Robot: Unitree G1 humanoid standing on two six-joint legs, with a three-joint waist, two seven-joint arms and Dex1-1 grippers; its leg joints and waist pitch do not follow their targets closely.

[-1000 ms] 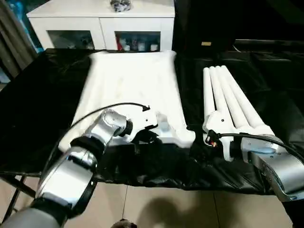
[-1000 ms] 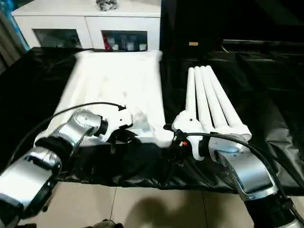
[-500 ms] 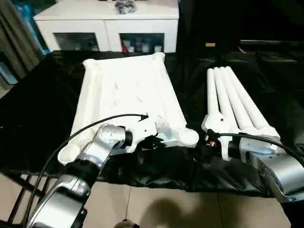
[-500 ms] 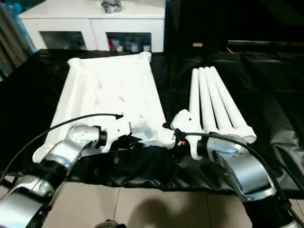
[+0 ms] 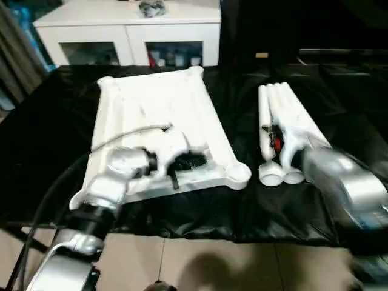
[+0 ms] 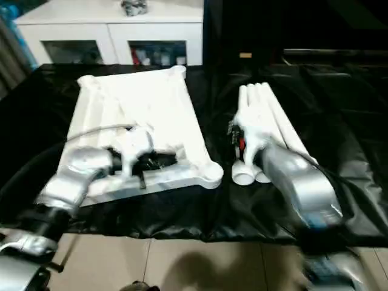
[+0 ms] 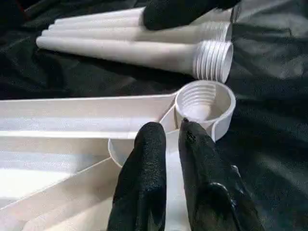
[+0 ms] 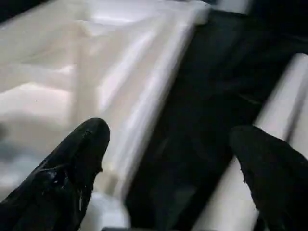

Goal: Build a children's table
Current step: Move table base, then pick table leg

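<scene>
One tabletop (image 5: pixel 157 115) upside down, counter (image 5: pixel 48 139) middle. Four legs (image 5: pixel 285 130) side by side, right part. Left claw (image 7: pixel 168 144) narrow over rib; right claw (image 8: pixel 168 159) wide, empty.

A white glass-door cabinet (image 5: pixel 130 36) stands behind the black-draped table (image 5: pixel 48 121), over tiled floor (image 5: pixel 200 267).

The left arm (image 5: pixel 103 194) reaches forward from the lower left, its silver forearm angled up and inward, the wrist bent toward the middle. The left gripper (image 7: pixel 168 139) has its two black fingers (image 7: pixel 147 178) close together, a narrow gap between them, tips pointing forward and down. The right arm (image 5: pixel 342 185) stretches forward from the lower right, forearm slanting inward. The right gripper (image 8: pixel 168 144) is spread wide, its fingers (image 8: pixel 72 159) far apart and aimed mostly forward
</scene>
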